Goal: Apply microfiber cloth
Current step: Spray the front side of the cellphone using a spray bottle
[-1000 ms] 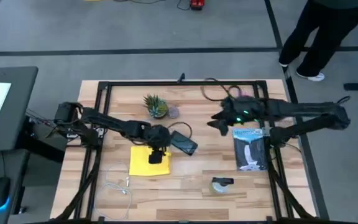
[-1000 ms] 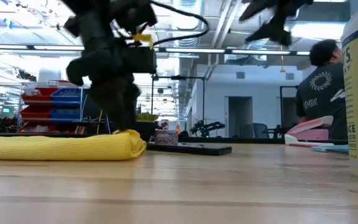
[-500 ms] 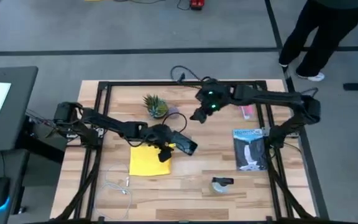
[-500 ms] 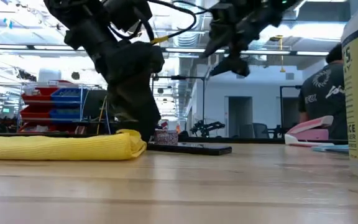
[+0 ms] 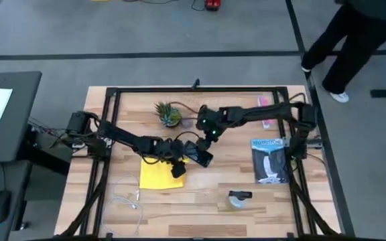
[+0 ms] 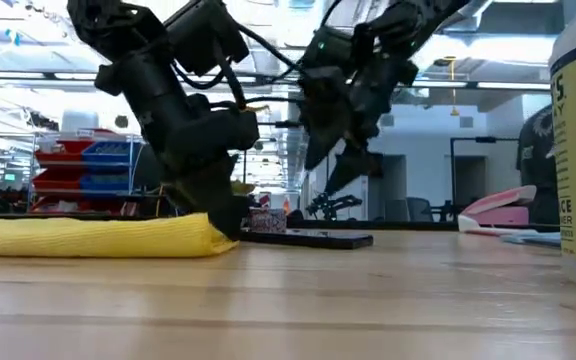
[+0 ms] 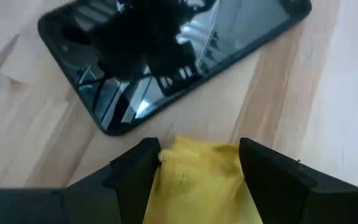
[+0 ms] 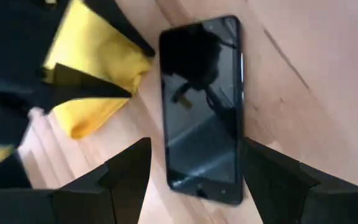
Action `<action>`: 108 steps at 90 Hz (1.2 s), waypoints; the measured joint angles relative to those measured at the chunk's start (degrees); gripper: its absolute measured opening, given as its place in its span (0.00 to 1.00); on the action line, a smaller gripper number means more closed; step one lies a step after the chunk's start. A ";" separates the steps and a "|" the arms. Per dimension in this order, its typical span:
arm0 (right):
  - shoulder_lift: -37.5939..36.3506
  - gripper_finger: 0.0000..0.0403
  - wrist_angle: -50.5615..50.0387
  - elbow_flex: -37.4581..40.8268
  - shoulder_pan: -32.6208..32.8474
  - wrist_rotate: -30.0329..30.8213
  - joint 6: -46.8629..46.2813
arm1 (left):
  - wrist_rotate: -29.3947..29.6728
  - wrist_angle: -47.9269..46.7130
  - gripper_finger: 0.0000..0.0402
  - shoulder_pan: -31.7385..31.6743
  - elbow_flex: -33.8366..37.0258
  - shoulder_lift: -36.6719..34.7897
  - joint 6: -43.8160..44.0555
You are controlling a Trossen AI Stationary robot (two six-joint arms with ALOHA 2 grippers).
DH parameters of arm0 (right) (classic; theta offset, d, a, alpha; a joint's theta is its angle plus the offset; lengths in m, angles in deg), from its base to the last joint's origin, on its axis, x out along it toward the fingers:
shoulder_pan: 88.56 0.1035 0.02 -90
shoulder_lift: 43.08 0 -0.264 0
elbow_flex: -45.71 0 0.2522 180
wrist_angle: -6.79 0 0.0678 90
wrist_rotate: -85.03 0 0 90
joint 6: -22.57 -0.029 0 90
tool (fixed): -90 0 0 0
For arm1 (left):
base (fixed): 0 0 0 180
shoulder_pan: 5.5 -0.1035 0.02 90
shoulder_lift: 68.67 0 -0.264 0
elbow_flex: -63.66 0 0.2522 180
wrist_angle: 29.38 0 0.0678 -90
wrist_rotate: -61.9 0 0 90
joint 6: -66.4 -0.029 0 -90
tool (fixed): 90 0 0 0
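Left pincer (image 7: pixel 199 163) pinches corner of bright yellow soft microfiber cloth (image 5: pixel 159 173), mid-tabletop, nearer left edge. Right pincer (image 8: pixel 194 171) spread wide, hovers over flat black glass smartphone (image 8: pixel 205 106) just beside cloth. Advice: drag cloth flat across screen, keep phone steady.

The bright yellow cloth (image 5: pixel 161 174) lies mostly flat on the wooden table. 1 corner is bunched up, apparently pinched between the left gripper's (image 7: pixel 194 163) fingers, just beside a black phone (image 5: pixel 200 156).
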 joint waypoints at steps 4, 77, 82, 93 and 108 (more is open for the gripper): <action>0.99 0.57 0.09 0.02 0.03 0.00 -0.21 | 1.26 -0.09 0.53 0.00 0.00 0.13 0.16; 7.01 0.57 15.76 8.70 0.88 -4.29 -4.07 | 6.74 1.98 0.53 -1.68 0.22 2.26 -2.60; 7.01 0.57 19.61 10.10 0.88 -5.16 -5.59 | 6.74 2.55 0.53 -1.68 0.22 2.26 -2.81; 7.16 0.57 26.55 11.23 0.92 -6.67 -7.57 | 6.90 3.63 0.53 -1.72 0.22 2.26 -2.88; 7.16 0.52 27.41 11.22 1.01 -6.59 -7.64 | 7.28 3.50 0.53 -1.73 0.22 2.30 -2.88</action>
